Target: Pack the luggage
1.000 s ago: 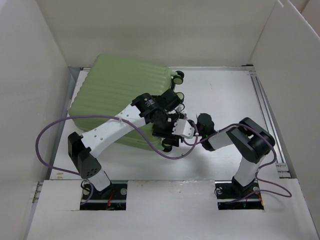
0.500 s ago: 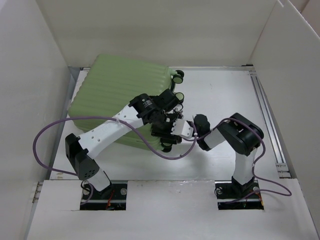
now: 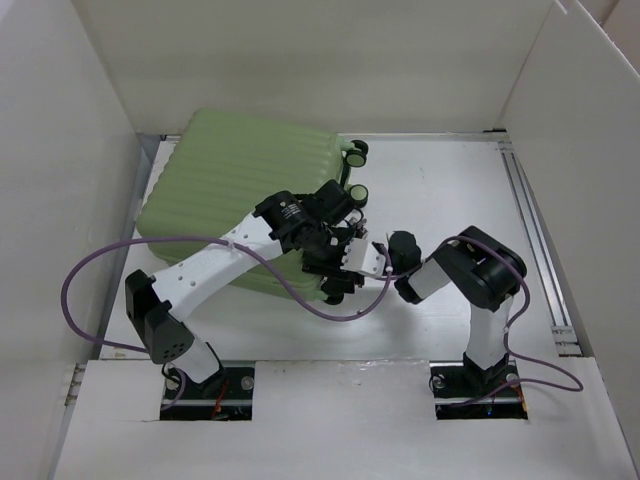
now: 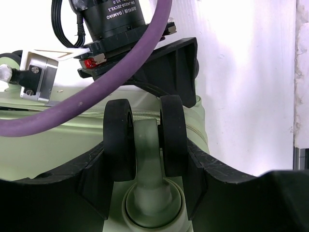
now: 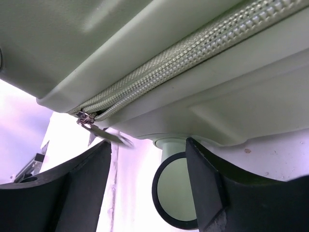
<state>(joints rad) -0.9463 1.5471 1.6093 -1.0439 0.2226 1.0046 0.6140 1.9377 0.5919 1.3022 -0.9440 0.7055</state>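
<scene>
The luggage (image 3: 235, 185) is a light green ribbed suitcase lying shut at the back left of the table. My left gripper (image 3: 336, 280) reaches over its near right corner. In the left wrist view this gripper (image 4: 145, 166) is shut on a black double wheel (image 4: 119, 140), one finger against each side. My right gripper (image 3: 355, 265) is at the same corner from the right. In the right wrist view it (image 5: 149, 186) is open under the shell (image 5: 203, 111), with a wheel (image 5: 176, 193) and the metal zipper pull (image 5: 104, 134) between its fingers. The zipper (image 5: 193, 53) looks closed.
Two more black wheels (image 3: 356, 153) stick out of the suitcase's far right side. White walls (image 3: 590, 150) close in the table on three sides. Purple cables (image 3: 100, 270) loop from both arms. The right arm's wrist motor (image 4: 111, 17) sits just beyond the held wheel.
My right arm's elbow has moved left, its gripper staying at the suitcase's near right corner. My left arm's elbow has shifted slightly left; its gripper stays on the wheel.
</scene>
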